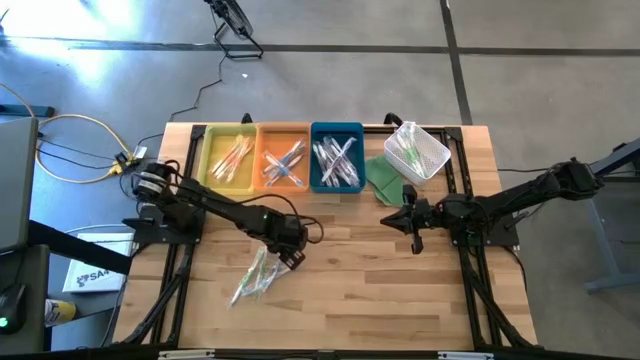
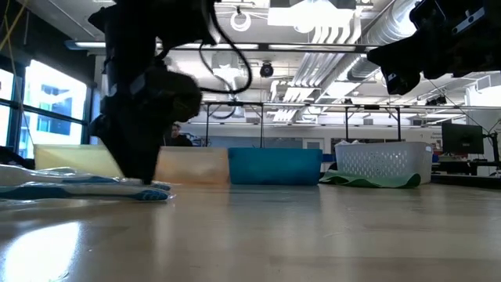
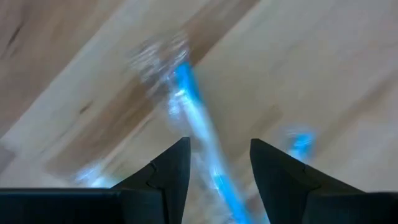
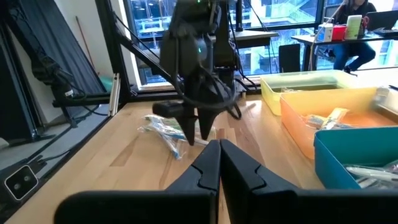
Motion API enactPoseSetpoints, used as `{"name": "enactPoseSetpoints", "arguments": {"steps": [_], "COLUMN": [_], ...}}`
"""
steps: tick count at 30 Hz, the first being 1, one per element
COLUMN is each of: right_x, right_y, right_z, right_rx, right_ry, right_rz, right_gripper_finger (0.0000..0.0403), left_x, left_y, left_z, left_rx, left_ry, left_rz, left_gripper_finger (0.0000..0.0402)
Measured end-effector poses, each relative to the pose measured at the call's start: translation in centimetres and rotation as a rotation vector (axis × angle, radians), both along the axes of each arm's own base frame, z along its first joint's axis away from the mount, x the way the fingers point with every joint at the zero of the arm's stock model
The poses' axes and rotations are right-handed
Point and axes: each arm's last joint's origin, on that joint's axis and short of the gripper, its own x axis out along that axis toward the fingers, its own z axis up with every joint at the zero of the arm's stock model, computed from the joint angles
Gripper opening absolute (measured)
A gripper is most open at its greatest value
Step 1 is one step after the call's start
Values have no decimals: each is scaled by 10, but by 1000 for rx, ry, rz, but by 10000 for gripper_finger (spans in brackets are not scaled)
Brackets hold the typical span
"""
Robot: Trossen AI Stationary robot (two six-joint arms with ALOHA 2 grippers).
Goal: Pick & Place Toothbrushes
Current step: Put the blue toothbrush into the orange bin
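Left gripper (image 1: pixel 290 258) is down at the table (image 1: pixel 400 300), its two fingers (image 3: pixel 168 177) spread apart and straddling a blue-handled wrapped toothbrush (image 3: pixel 196 134); the toothbrush lies flat on the wood between the fingers, and whether the pads touch it I cannot tell; nothing is lifted. Just beside this gripper, on the side toward the table's near-left corner, lies the loose pile of toothbrushes (image 1: pixel 250 278) in clear wrappers; in the low view the same pile (image 2: pixel 86 188) sits at the foot of the gripper (image 2: pixel 141 176), flat on the tabletop.

Beyond the gripper, toward the table's back edge, three trays stand in a row, touching side to side: yellow tray (image 1: pixel 228 160), orange tray (image 1: pixel 284 160), blue tray (image 1: pixel 337 158); each holds several wrapped toothbrushes. Further along the same line, past the blue tray, a white mesh basket (image 1: pixel 418 152) sits at an angle beside a green cloth (image 1: pixel 385 178), with a few more toothbrushes inside.

Right gripper (image 1: pixel 414 230) hangs above the table, well apart from the left one, near the green cloth; its fingers (image 4: pixel 208 165) are pressed fully together, with nothing between them.
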Motion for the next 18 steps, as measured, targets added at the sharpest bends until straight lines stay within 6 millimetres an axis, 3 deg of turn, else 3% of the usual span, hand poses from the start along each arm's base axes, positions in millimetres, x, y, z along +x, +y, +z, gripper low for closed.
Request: {"name": "enactPoseSetpoints", "arguments": {"steps": [13,18], "right_x": [0,0], "right_y": [-1,-1], "right_z": [-1,-1], "right_rx": [-2,-2], "right_ry": [10,11], "right_rz": [-26,-26], "right_gripper_finger": [2,2], "left_x": [0,0], "left_y": [0,0], "left_z": [-11,-11], "left_rx": [0,3], "left_ry": [60,55], "left_rz": [-4,-8], "left_gripper_finger": [161,129]}}
